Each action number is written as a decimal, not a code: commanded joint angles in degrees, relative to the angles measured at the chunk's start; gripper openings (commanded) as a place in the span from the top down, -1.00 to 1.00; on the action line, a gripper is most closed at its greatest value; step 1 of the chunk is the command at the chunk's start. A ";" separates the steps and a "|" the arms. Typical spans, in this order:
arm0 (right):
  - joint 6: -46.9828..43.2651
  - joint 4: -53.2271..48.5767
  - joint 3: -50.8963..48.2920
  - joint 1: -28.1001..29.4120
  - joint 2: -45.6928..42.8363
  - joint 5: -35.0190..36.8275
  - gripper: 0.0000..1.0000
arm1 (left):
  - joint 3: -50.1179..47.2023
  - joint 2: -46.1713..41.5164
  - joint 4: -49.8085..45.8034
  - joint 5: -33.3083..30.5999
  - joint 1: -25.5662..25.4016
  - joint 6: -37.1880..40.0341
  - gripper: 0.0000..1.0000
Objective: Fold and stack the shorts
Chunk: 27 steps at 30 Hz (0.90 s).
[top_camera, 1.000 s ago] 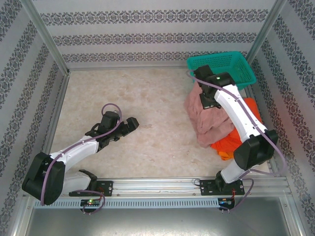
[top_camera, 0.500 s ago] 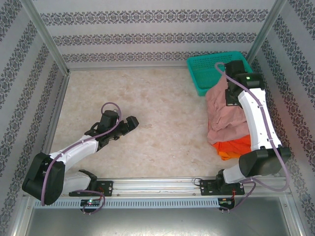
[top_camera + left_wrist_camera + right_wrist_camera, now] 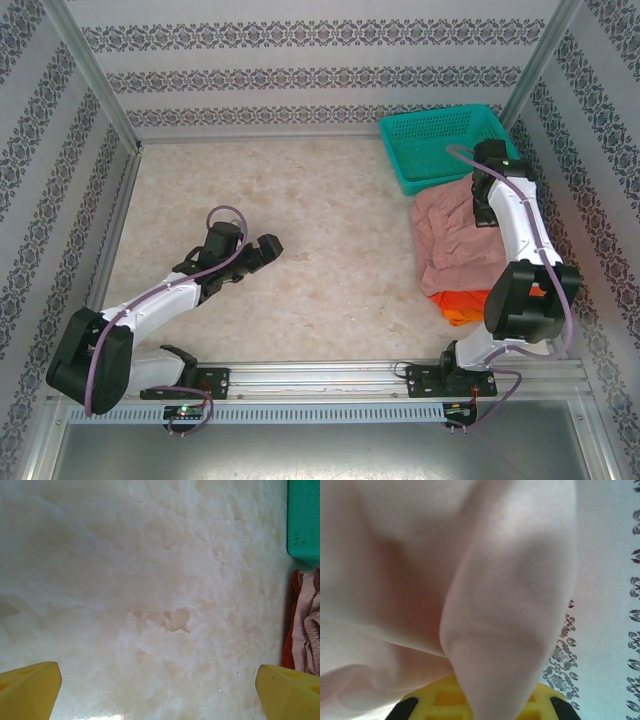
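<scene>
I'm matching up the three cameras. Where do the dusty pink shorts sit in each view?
Top external: pink shorts at right, lying over the orange shorts, below the teal basket.
Left wrist: at the right edge, below the basket's corner.
Right wrist: close up, from the left edge past the middle.
Shared landmark: teal basket, top and left wrist.

Bright orange cloth shorts [image 3: 462,303]: largely covered by dusty pink soft cloth shorts [image 3: 450,245]; a darker pair cannot be told apart beneath. Teal plastic basket [image 3: 304,520]: cut off by the left wrist view's right edge. Right gripper [image 3: 486,215]: yellow fingers [image 3: 447,700] buried in blurred pink folds; contact point concealed.
</scene>
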 commanded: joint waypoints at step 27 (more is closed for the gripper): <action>21.97 16.59 -17.34 2.52 -0.85 -46.51 -0.95 | 2.37 -12.10 -9.41 -19.86 3.65 12.05 -1.00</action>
